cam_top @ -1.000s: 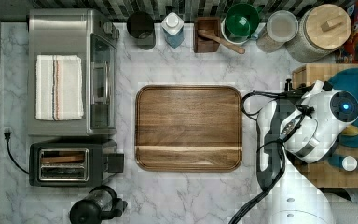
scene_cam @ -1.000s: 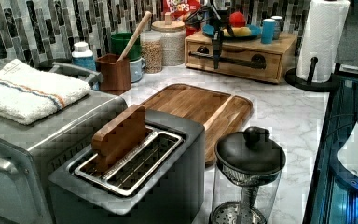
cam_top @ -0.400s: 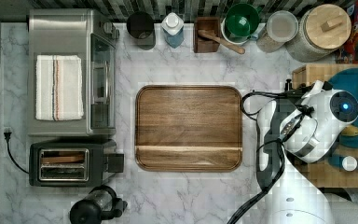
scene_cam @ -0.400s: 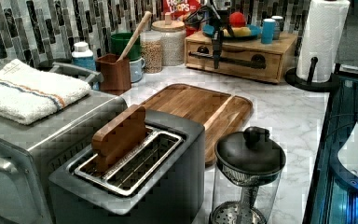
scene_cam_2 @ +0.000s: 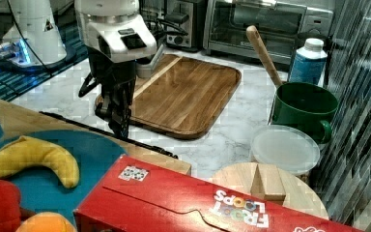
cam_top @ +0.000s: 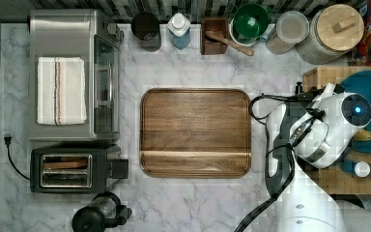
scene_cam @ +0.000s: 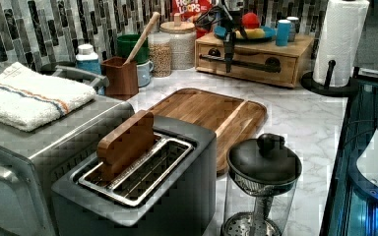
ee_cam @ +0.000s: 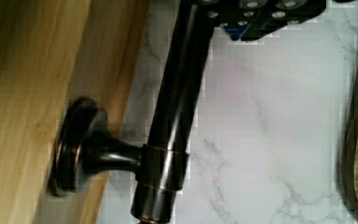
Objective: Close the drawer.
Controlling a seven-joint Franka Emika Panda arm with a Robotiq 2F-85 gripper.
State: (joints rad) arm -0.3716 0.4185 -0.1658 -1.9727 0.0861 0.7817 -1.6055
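The drawer is the light-wood front under the butcher-block top at the back of the left view. Its front looks about level with the block's face. A black bar handle runs along it. My gripper hangs straight down in front of the handle's left part and touches the bar. In the right view the gripper tapers to a single tip against the handle. The wrist view shows the handle on its round post against the drawer front, with the shut gripper beside the bar on the counter side.
A dark wooden board lies mid-counter, close behind the arm. A toaster oven and a toaster stand at the top view's left. Jars and cups line the back wall. A paper towel roll stands right of the drawer.
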